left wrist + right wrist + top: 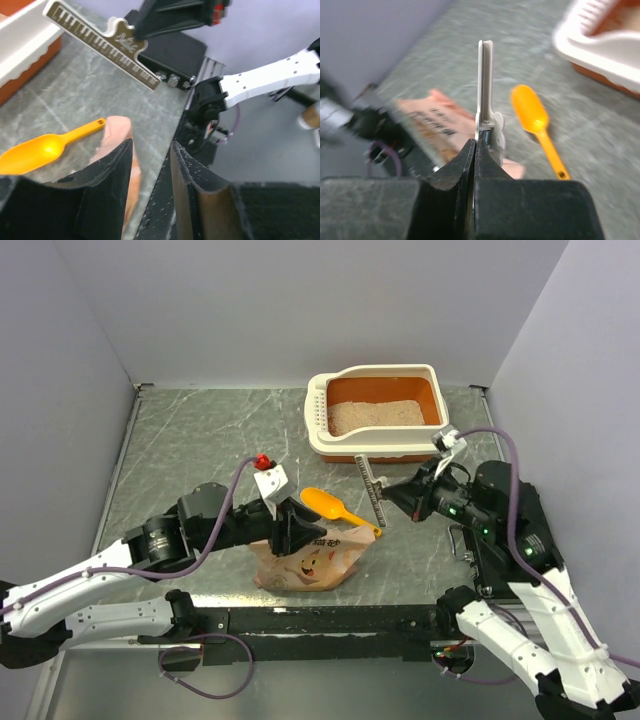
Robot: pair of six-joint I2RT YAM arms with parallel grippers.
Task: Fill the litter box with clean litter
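The litter box [372, 448], cream-white outside and orange inside, stands at the back centre-right. Pale beige clean litter [377, 414] covers its floor. My right gripper [392, 492] is shut on a long grey bag clip [373, 488] and holds it above the table in front of the box. The right wrist view shows the clip [485, 95] standing up out of the closed gripper [476, 150]. My left gripper [315, 535] is open over the top of the crinkled tan paper bag [310, 562]. The bag's edge [117, 145] lies below the left finger [107, 180].
A yellow-orange scoop [335, 507] lies on the table between the bag and the litter box. A flat black box [495, 560] sits at the right under my right arm. A black rail [330, 620] runs along the near edge.
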